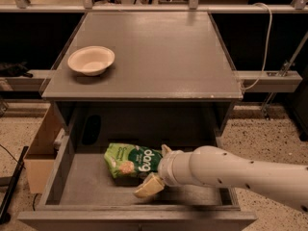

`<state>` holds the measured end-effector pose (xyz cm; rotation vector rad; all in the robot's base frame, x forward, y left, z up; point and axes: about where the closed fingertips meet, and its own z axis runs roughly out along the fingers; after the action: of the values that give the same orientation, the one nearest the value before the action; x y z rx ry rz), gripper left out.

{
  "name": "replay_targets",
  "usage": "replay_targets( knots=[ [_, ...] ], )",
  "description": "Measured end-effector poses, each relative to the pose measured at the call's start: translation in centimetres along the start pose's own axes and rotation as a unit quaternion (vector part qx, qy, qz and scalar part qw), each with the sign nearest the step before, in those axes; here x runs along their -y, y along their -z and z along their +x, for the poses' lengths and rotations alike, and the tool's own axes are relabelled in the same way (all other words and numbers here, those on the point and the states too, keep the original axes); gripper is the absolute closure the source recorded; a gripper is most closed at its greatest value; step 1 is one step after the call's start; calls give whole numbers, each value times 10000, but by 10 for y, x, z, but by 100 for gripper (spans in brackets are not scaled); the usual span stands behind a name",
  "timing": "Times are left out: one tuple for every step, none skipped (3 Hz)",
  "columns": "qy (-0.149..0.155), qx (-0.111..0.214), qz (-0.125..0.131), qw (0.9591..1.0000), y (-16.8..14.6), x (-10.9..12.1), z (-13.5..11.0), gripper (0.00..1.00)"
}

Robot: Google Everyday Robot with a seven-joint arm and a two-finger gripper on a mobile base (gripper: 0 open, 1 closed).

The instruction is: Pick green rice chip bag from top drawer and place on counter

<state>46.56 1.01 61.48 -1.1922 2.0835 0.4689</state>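
Items, each placed by reference to the top drawer.

1. Top drawer: grey, pulled out toward the camera, flat bottom in view.
2. Green rice chip bag: lies flat on the drawer bottom, about mid-width and slightly left, nearer the front wall than the back. Its white lettering faces up and its long side runs left to right.
3. Gripper: inside the drawer, at the bag's right end. Its two pale fingers are spread well apart, one behind the bag's right edge and one in front of it near the drawer's front wall. The bag's end sits in the gap. Whether either finger touches the bag cannot be told, and the bag is not lifted.
4. Arm: white and tubular, entering over the drawer's right front corner and reaching left.
5. Dark oblong object: at the drawer's back left corner; identity unclear.
6. Counter: grey top directly above and behind the drawer.
7. White bowl: upright on the counter, above the drawer's left rear.
8. Light wooden box: outside the drawer, against its left wall.
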Motion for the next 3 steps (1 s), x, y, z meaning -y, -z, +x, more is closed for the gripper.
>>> replay_targets(
  knots=[
    [-103, 70, -141, 9998, -8, -3, 6, 0],
    [-108, 73, -149, 9998, -9, -3, 6, 26],
    [-108, 73, -149, 9998, -9, -3, 6, 50]
  ],
)
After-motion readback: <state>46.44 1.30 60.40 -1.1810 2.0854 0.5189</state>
